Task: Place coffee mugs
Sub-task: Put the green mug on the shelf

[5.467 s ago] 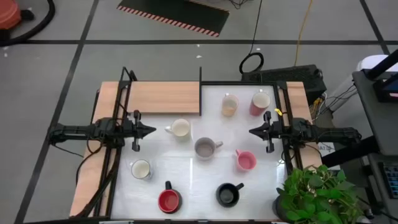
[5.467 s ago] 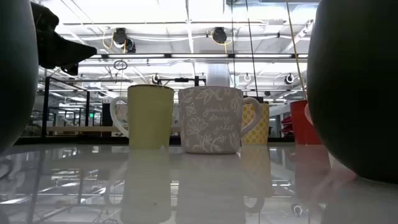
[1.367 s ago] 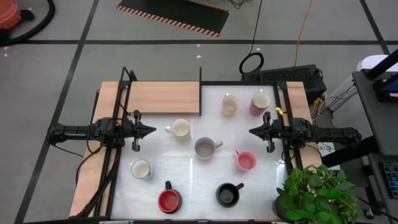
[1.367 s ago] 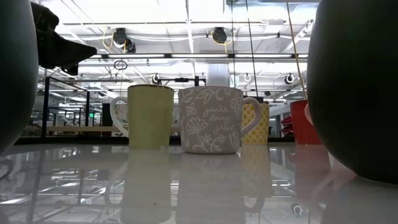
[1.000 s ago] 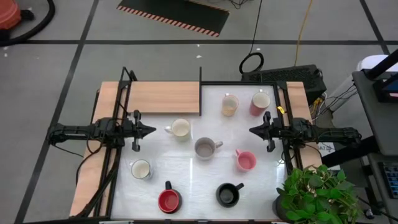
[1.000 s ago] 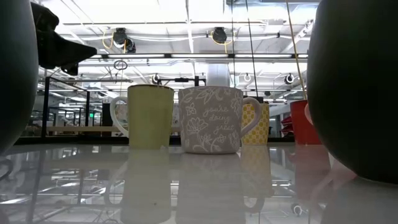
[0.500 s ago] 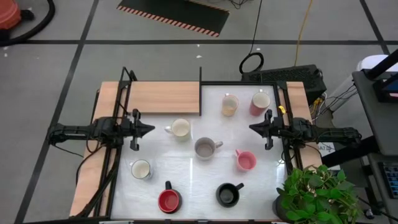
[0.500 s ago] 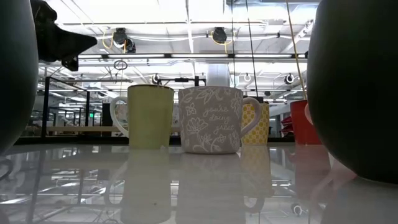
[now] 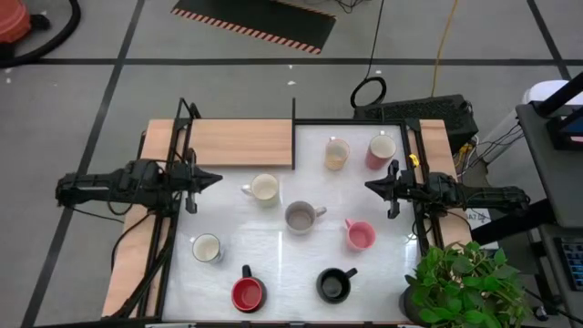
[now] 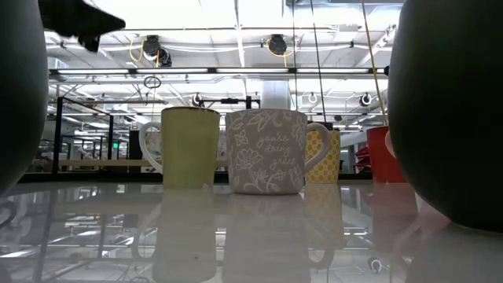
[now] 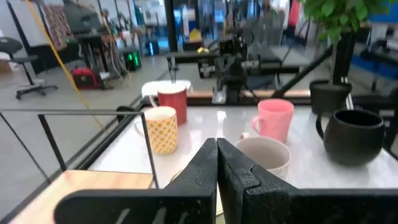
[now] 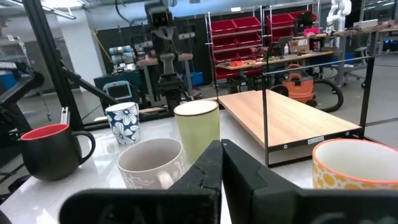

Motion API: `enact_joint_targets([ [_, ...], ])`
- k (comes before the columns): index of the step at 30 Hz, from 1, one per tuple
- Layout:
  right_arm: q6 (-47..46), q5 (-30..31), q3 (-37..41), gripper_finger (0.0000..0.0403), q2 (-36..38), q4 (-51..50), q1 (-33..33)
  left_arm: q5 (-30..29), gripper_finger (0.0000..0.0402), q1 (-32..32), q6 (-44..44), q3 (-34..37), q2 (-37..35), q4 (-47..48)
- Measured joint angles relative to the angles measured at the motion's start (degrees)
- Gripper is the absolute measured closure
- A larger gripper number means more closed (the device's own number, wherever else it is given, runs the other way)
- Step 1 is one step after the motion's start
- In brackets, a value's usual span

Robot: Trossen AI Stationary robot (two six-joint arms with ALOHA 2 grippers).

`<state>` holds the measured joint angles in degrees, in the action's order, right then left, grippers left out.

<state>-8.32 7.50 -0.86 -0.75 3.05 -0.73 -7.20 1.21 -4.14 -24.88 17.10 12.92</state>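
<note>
Eight coffee mugs stand upright on the white table top [image 9: 273, 264]: cream [image 9: 264, 188], grey [image 9: 300, 217], pink [image 9: 359, 236], white [image 9: 206, 248], red [image 9: 247, 294], black [image 9: 332, 285], tan [image 9: 336, 154] and dark pink-red [image 9: 380, 150]. My left gripper [image 9: 217, 179] hangs shut above the table's left side, pointing level at the cream mug and well short of it. My right gripper [image 9: 369, 189] is shut at the right side, pointing level toward the middle. Neither holds anything.
A raised wooden board [image 9: 241, 143] with a thin black upright frame [image 9: 293, 132] fills the far left. A potted plant [image 9: 465, 282] stands at the near right corner. In the low view two dark mugs [image 10: 452, 118] loom close at both sides.
My left gripper has risen straight up, most of it in the last half second, staying shut and level; in the low view its tip has climbed to the top edge. The right gripper and all mugs have kept still.
</note>
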Motion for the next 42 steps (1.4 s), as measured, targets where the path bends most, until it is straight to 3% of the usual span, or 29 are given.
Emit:
enact_joint_targets([
  [13,-1.07,0.14,0.0,0.0403,-0.02,1.88,0.0,-2.75,0.0387,0.0,-7.41,-25.3,22.84,6.98],
  [23,-0.14,0.2,0.0,0.0403,-0.04,1.83,0.0,-3.39,0.0372,-0.04,-9.14,-46.16,39.21,22.74],
  [34,0.0,0.2,0.01,0.0403,-0.03,1.84,0.0,-3.27,0.037,-0.11,-10.25,-48.68,50.94,31.06],
  [39,0.0,0.2,0.02,0.0403,-0.04,1.82,0.0,5.0,0.0368,-0.11,-8.45,-48.68,55.35,31.0],
  [42,0.02,0.2,0.01,0.0403,-0.04,1.3,0.0,8.67,0.0346,0.07,-7.35,-48.68,57.98,31.41],
])
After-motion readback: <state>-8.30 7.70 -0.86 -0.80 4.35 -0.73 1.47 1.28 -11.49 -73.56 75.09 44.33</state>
